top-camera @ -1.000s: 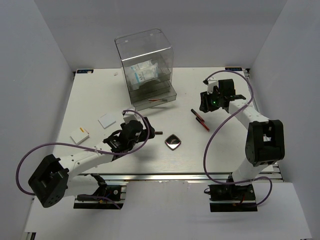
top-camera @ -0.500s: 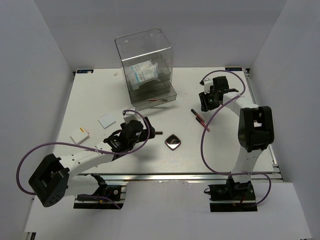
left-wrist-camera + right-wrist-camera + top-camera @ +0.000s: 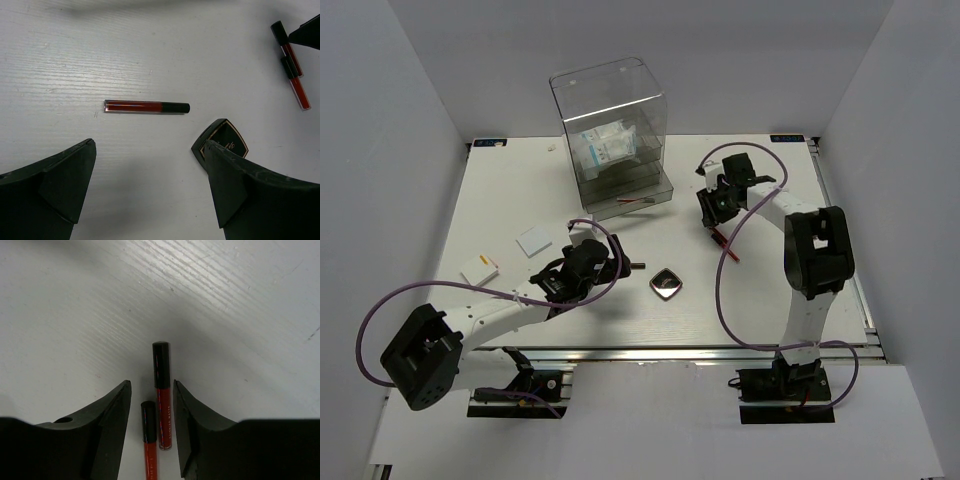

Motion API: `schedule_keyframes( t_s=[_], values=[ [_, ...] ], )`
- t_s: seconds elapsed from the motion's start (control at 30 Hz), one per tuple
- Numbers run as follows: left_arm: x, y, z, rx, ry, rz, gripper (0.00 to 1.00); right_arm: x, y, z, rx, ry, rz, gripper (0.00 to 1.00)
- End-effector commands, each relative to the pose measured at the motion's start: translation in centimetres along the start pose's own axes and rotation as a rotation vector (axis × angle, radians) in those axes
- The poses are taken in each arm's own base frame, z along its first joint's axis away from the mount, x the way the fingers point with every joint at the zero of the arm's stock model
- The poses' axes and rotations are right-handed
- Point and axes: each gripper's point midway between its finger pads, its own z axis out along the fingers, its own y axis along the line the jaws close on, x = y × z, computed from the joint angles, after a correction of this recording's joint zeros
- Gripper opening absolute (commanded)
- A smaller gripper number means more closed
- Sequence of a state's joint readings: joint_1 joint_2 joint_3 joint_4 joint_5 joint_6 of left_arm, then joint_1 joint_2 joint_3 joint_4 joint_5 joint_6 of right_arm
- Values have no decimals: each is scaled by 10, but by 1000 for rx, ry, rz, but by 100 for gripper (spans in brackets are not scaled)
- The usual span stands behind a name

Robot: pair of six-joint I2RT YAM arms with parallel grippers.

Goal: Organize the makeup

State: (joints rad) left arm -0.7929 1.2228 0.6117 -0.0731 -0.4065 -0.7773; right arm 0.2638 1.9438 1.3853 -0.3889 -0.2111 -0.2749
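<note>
My left gripper (image 3: 149, 145) is open wide and empty, low over the table; it also shows in the top view (image 3: 618, 258). A dark-red stick (image 3: 146, 106) lies just beyond its fingertips. The dark compact (image 3: 227, 141) lies by its right finger, partly hidden; it shows whole in the top view (image 3: 666, 284). My right gripper (image 3: 150, 388) is open, its jaws on either side of two dark-red sticks, a longer one (image 3: 162, 390) and a nearer one (image 3: 148, 437), lying staggered, only partly side by side. These two sticks show in the top view (image 3: 722, 241). White packets with blue print (image 3: 605, 148) sit inside the clear box.
The tall clear acrylic drawer box (image 3: 615, 95) stands at the back centre, with another red stick (image 3: 638, 200) in its front tray. A white card (image 3: 534, 241) and a white card with an orange edge (image 3: 480, 270) lie on the table's left.
My right gripper has swung left and come down over the two red sticks, which now lie between its jaws. The left arm has not moved.
</note>
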Motion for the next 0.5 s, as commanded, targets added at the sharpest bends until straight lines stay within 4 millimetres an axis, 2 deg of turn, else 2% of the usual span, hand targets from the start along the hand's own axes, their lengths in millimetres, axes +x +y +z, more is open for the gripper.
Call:
schedule_keyframes(
  t_s=[0.0, 0.3, 0.4, 0.47],
  values=[
    [-13, -9, -1, 17, -20, -5, 98, -2, -6, 7, 21, 16, -24, 44],
    [-12, -8, -1, 15, -17, -5, 98, 7, -12, 21, 91, 61, -122, 42],
    [-12, -8, -2, 13, -18, -9, 98, 13, -14, 25, 109, 73, -142, 40],
    [-12, -8, -2, 14, -22, -11, 98, 15, -17, 26, 127, 79, -150, 34]
  ],
)
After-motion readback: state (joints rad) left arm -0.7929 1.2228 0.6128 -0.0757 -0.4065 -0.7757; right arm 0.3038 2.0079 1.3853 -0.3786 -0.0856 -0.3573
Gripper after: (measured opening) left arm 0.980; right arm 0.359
